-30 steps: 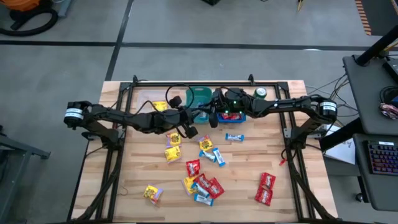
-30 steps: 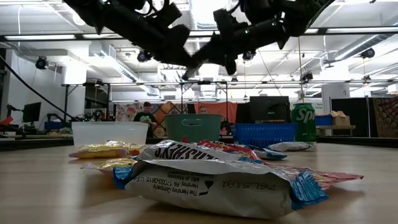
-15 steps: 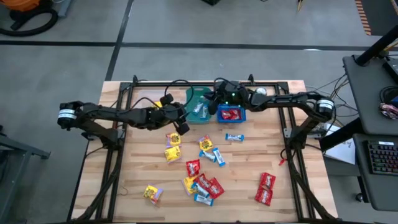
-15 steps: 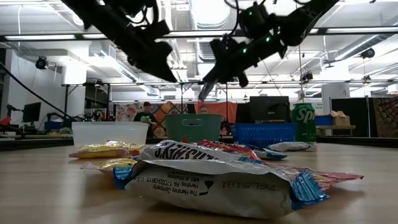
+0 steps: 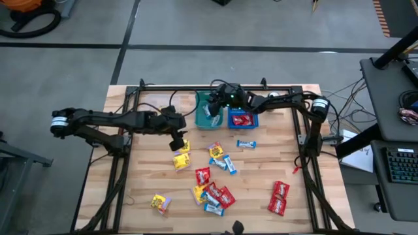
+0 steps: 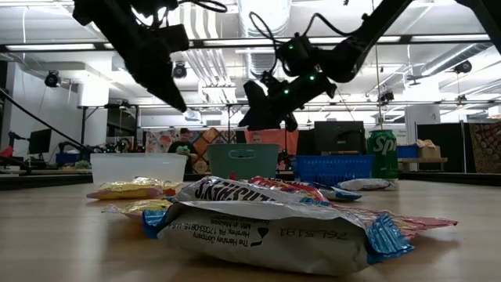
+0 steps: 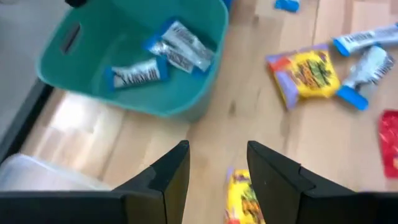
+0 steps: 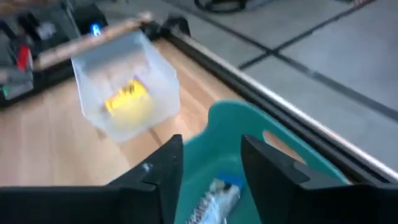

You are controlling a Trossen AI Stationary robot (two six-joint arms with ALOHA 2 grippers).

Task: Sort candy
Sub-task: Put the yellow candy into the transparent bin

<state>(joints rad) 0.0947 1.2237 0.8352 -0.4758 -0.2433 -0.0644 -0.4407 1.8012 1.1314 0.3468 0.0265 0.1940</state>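
Observation:
Small wrapped candies lie scattered on the wooden table (image 5: 261, 170): a mixed cluster (image 5: 212, 192), two red ones (image 5: 279, 198), a yellow one (image 5: 160, 203) and a light-blue one (image 5: 246, 144). My left gripper (image 5: 177, 141) hangs open and empty above a yellow candy (image 7: 244, 200), on the near side of the teal bin (image 7: 134, 59). Light-blue candies (image 7: 177, 46) lie in that bin. My right gripper (image 5: 212, 109) hovers open and empty over the teal bin (image 8: 249, 134), above a light-blue candy (image 8: 216, 196).
Three bins stand in a row at the far edge: a clear bin (image 8: 124, 93) holding a yellow candy, the teal bin (image 5: 209, 108) and a blue basket (image 5: 242, 119) holding red candy. A green can (image 5: 273, 96) stands to the right of them. The table's near-right part has open wood.
My right gripper has moved toward the table's far edge, and is still over the teal bin. My left gripper has drawn back toward the table's left, away from the bins, to above the yellow candy.

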